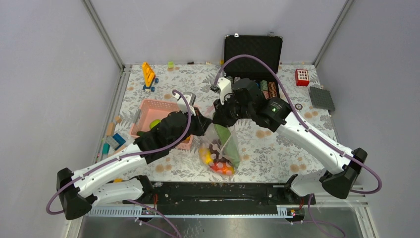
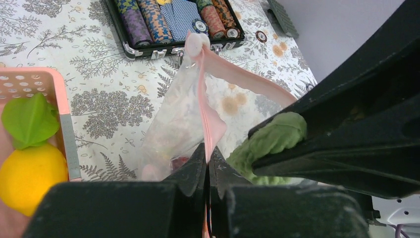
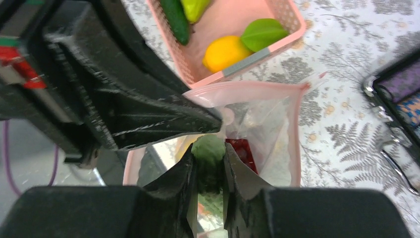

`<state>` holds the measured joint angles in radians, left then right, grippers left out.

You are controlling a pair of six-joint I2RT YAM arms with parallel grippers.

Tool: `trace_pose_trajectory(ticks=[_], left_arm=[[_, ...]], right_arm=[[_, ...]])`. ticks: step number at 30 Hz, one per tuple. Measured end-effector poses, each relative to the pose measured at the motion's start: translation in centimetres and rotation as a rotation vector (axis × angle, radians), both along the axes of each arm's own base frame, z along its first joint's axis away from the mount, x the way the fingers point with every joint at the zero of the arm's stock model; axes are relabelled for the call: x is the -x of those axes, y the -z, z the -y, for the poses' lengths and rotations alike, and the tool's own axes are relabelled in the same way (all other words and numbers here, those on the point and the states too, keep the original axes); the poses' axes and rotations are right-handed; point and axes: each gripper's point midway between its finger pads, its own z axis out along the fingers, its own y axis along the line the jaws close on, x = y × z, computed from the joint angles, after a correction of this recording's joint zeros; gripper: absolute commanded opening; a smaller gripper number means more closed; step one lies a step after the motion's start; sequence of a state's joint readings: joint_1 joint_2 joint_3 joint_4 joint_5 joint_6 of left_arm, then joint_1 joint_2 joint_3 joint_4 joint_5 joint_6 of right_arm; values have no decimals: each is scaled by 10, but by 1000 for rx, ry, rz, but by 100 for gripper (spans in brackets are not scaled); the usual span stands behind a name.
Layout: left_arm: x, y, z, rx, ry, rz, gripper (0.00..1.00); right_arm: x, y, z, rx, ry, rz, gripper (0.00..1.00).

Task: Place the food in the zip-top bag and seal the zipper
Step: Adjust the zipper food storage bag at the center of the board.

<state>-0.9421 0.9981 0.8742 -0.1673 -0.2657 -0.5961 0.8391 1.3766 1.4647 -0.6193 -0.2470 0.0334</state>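
Both my grippers at the mouth of the zip-top bag (image 3: 280,143)
My left gripper (image 2: 208,154) is pinched tight on the pink zipper (image 2: 210,119). My right gripper (image 3: 208,159) clamps the green leafy piece (image 3: 208,148) at the bag's opening. Beside the bag, the pink basket (image 3: 293,21) holds the yellow citrus (image 3: 225,52); beyond the bag stands the black case (image 1: 252,49).

The zip-top bag (image 1: 221,151) lies mid-tabletop (image 1: 282,148) with food (image 1: 218,162) inside, its mouth toward the far side. The basket (image 1: 148,107), just left of it, contains a citrus (image 3: 225,52). The case (image 1: 252,49) stands behind, at the far edge. The left hand (image 2: 207,156) pinches the zipper (image 2: 208,114); the right hand (image 3: 208,166) holds a leafy piece (image 3: 208,146) at the mouth.
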Motion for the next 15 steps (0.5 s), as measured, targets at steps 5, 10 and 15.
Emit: trace_pose_trajectory(ticks=[5, 10, 15], left_arm=[[4, -3, -3, 8, 6, -1, 0], [7, -11, -5, 26, 12, 10, 0], [11, -10, -1, 29, 41, 3, 0]], right_arm=[[-17, 3, 8, 73, 138, 70, 0], [-35, 16, 21, 153, 283, 82, 3], [-44, 36, 25, 217, 369, 64, 20]])
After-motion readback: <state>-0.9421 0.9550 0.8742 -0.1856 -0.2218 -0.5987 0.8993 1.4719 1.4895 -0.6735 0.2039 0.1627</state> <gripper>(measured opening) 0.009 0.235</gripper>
